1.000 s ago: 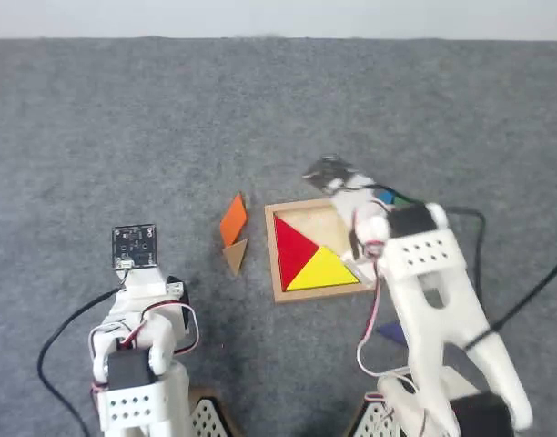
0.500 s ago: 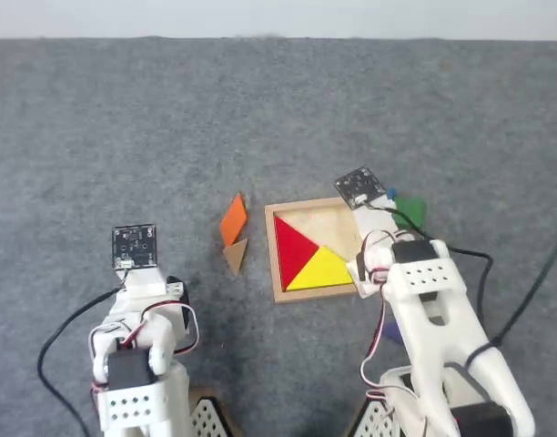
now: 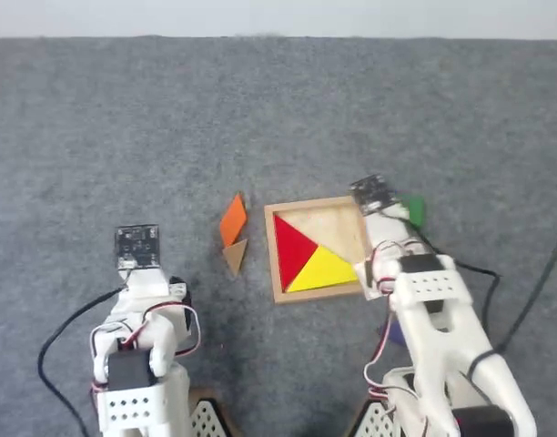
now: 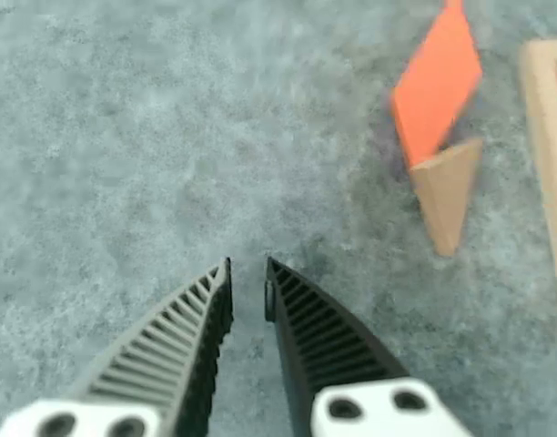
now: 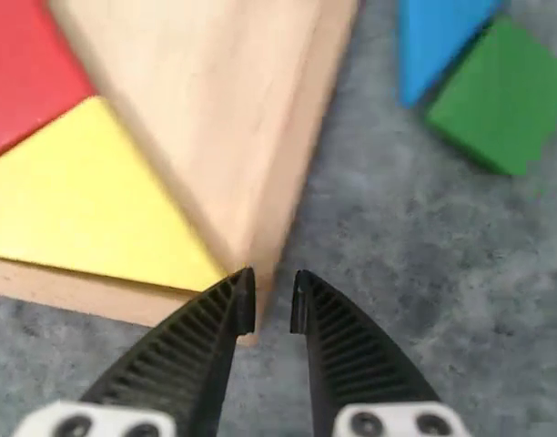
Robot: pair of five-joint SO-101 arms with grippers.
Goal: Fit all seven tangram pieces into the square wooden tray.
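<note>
Grey felt-covered bench [image 3: 124, 118], two arms side by side. Square wooden tray [image 3: 329, 221] lies mid-bench w/ a red triangle [image 3: 292, 244] and a yellow triangle [image 3: 322, 271] seated inside, edges touching; the tray floor next to them is bare wood.

High view gives the full layout. An orange parallelogram [image 3: 233, 218] and a small tan wooden triangle [image 3: 235, 256] lie tip to tip on the felt just outside the tray, on the left arm's side. A green square [image 3: 413, 211] sits by the opposite rim, partly covered by the right arm.

Right wrist view brings in a blue flat piece w/ a pointed end [image 5: 438, 36], touching the green square, both on felt beside the rim. It also puts the right tool [image 5: 272, 282] at the tray corner next to the yellow triangle, fingers a narrow gap apart, gripping nothing.

Left wrist view has the left tool [image 4: 247, 266] over bare felt near the tan triangle, fingers slightly parted, empty.

Small dark circuit board [image 3: 136, 246] tops the left wrist; its print is too small to read.
</note>
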